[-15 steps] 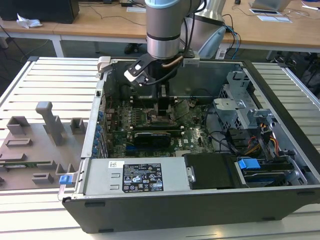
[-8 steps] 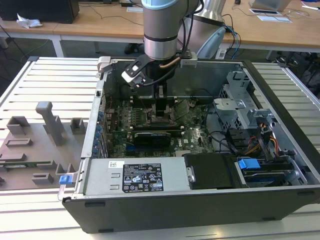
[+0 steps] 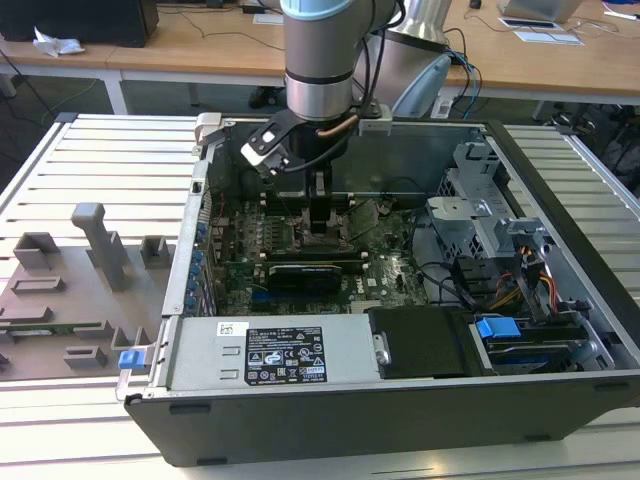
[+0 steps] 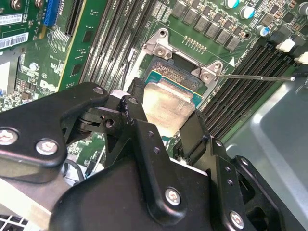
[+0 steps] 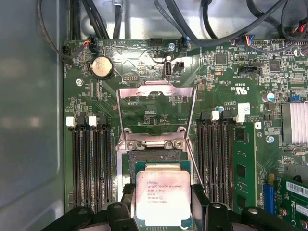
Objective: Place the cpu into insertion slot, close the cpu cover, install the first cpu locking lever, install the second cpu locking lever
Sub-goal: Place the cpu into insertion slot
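While the arm [image 3: 318,60] hangs vertically over the case [image 3: 400,425], its pincer [image 5: 162,190] grips the cpu [image 5: 162,199] flat, metal top upward.

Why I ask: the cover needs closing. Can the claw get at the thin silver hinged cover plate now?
Probably not yet: the claw grips the silver-grey square chip. Otherwise nothing blocks the open cover plate beyond the socket.

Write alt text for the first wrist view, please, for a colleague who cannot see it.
The pincer grips the cpu by two opposite edges over the open socket on a green motherboard. Beyond it the silver cpu cover is flipped open, with black memory slots on either side.
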Controlling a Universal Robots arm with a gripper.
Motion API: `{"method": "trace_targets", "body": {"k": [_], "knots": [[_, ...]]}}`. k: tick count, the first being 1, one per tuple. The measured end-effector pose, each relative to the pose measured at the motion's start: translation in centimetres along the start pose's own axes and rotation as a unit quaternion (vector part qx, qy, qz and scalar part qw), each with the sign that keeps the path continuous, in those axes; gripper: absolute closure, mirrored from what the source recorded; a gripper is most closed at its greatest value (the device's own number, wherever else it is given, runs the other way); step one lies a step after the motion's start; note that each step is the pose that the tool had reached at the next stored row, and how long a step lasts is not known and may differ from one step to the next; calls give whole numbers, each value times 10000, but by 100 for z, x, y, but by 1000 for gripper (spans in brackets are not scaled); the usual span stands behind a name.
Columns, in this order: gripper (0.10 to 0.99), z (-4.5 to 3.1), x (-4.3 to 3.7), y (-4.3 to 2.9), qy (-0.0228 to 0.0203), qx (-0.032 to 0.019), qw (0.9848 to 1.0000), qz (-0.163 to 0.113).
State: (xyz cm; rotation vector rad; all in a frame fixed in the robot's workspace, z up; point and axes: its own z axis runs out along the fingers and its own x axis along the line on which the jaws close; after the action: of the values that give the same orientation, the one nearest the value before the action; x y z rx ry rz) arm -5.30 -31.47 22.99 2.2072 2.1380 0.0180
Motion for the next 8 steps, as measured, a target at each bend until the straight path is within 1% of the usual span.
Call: {"method": "trace_targets", "body": {"k": [6, 8], "knots": [[545, 12, 2, -23, -6, -1, 10000, 0], [545, 31, 2, -35, -14, -1, 10000, -1]]}}
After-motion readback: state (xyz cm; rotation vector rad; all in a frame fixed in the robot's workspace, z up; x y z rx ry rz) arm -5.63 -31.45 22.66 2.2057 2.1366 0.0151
